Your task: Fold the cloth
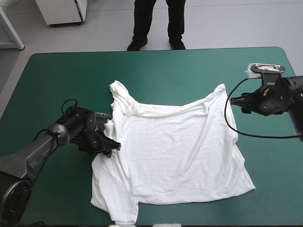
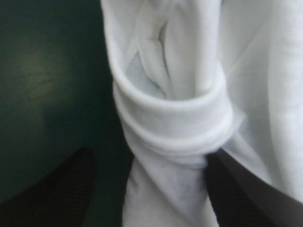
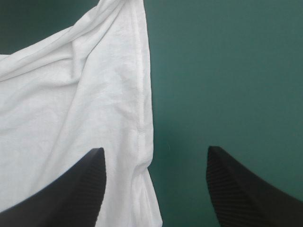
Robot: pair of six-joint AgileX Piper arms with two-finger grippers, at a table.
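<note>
The T-shirt [image 1: 180, 151] lies spread out on the middle of the table [image 1: 156, 66], on the teal-green cover. It is mostly flat, with wrinkles across it. At its left side one corner reaches toward the table's far edge, and another part juts toward the near edge. The shirt's far edge sags in a shallow curve between its two far corners.

The left gripper [image 1: 106, 139] sits at the shirt's left edge, low over the cloth. In the left wrist view its black fingers [image 2: 71, 189] stand apart, released rather than clamped, with a rolled, twisted bunch of white cloth between them. The bunch touches one finger, while a strip of cover shows between it and the other.

The right gripper [image 1: 240, 103] is just beside the shirt's right edge, near the far right corner of the cloth. Its jaws are released too. In the right wrist view the two fingers stand wide apart and the shirt's hemmed edge runs between them — cloth ahead of one finger, bare cover ahead of the other.
</note>
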